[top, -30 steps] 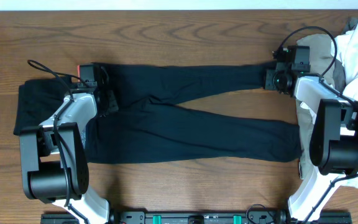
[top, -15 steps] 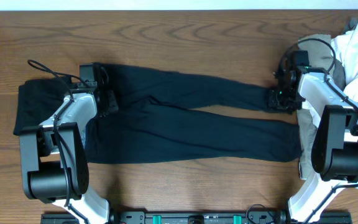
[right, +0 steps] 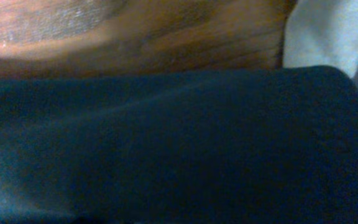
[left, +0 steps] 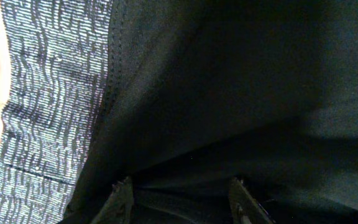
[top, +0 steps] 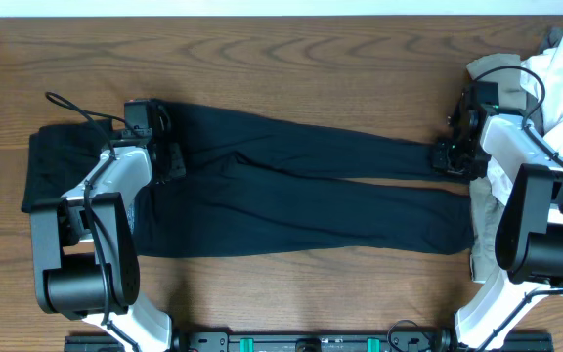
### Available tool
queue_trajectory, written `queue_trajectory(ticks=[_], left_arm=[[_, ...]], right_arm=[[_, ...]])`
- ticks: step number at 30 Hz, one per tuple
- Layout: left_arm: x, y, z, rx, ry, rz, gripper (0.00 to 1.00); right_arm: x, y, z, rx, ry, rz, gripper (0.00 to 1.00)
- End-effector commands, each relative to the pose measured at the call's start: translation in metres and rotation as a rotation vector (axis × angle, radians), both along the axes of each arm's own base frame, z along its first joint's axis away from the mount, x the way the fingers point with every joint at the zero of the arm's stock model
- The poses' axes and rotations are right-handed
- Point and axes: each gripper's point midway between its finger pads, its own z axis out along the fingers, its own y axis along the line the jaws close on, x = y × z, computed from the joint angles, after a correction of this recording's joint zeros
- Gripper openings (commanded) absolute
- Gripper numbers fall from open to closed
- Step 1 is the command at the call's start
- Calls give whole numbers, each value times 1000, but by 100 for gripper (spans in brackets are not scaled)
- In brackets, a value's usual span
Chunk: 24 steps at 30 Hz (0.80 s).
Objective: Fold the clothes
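A pair of black pants lies flat across the wooden table, waist at the left and legs running right. My left gripper rests on the waist area. In the left wrist view its fingertips stand apart with black cloth between them, beside the grey patterned waistband. My right gripper is at the hem of the far leg and part open. The right wrist view shows the dark pant leg filling most of the frame, with the fingers hidden.
A pile of white and beige clothes lies at the right edge, also showing in the right wrist view. A dark folded cloth lies at the far left under the left arm. Bare wood runs along the back.
My right gripper has moved toward the front and slightly right, dragging the far leg's hem closer to the near leg. The left arm has not moved.
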Motion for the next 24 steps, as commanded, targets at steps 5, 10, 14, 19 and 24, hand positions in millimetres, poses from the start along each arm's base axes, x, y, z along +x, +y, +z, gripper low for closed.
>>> queue_trajectory(ticks=[5,10,14,19,24], left_arm=[[-27,9,-25,24,111,5,52],[-27,9,-25,24,110,5,52],[-27,9,-25,24,110,5,52],[-27,9,-25,24,110,5,53],[-27,9,-25,24,110,6,53]], right_arm=[[37,38,70,13,-173,250,43],[48,74,94,-5,-249,489,48],[32,109,83,59,-214,787,47],[14,133,74,57,-169,1082,51],[13,140,74,51,-170,1143,49]])
